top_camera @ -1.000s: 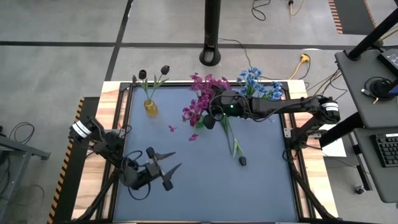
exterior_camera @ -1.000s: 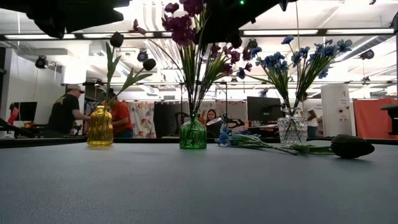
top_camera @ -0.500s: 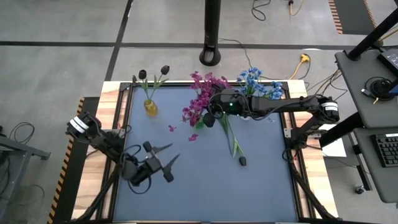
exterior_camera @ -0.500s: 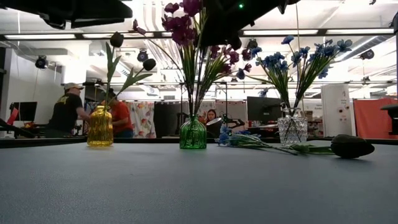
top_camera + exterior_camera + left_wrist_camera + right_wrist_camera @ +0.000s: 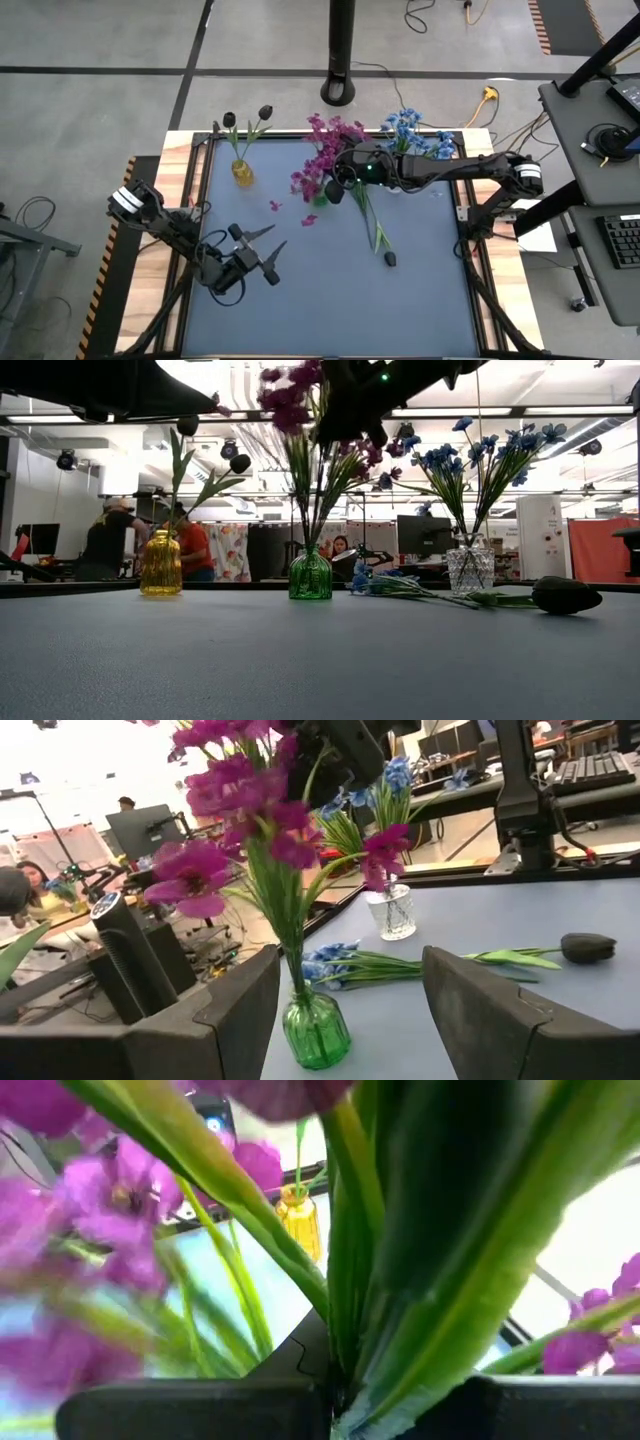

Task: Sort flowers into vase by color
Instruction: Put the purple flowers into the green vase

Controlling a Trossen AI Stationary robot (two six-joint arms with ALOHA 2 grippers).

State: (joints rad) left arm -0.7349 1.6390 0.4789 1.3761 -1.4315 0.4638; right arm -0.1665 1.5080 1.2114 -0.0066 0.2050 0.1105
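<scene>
Magenta flowers (image 5: 300,405) stand with their stems in a green vase (image 5: 310,575) at the far middle. My right gripper (image 5: 336,188) hovers beside that bunch, shut on a magenta sprig (image 5: 120,1200). Dark buds (image 5: 247,117) stand in a yellow vase (image 5: 242,173), blue flowers (image 5: 410,130) in a clear vase (image 5: 470,570). A dark-bud flower (image 5: 389,259) and a blue sprig (image 5: 385,585) lie flat on the mat. My left gripper (image 5: 268,256) hangs open over the near left, pointing level toward the vases. My right gripper pinches the magenta sprig's green stem and leaves (image 5: 350,1350) between its two fingers. The fingers come in about level from the table's right and lie across the stem. The sprig stands upright above the green vase; its lower end is hidden among the other stems.
Two loose pink petals (image 5: 277,206) lie on the mat left of the green vase. A black pole base (image 5: 341,90) stands beyond the far edge. People move in the room behind the table. Open mat stretches across the near half.
My left gripper has shifted a little toward the far edge and turned level to point more that way, staying open. The magenta clusters in my right gripper have swayed slightly above the green vase.
</scene>
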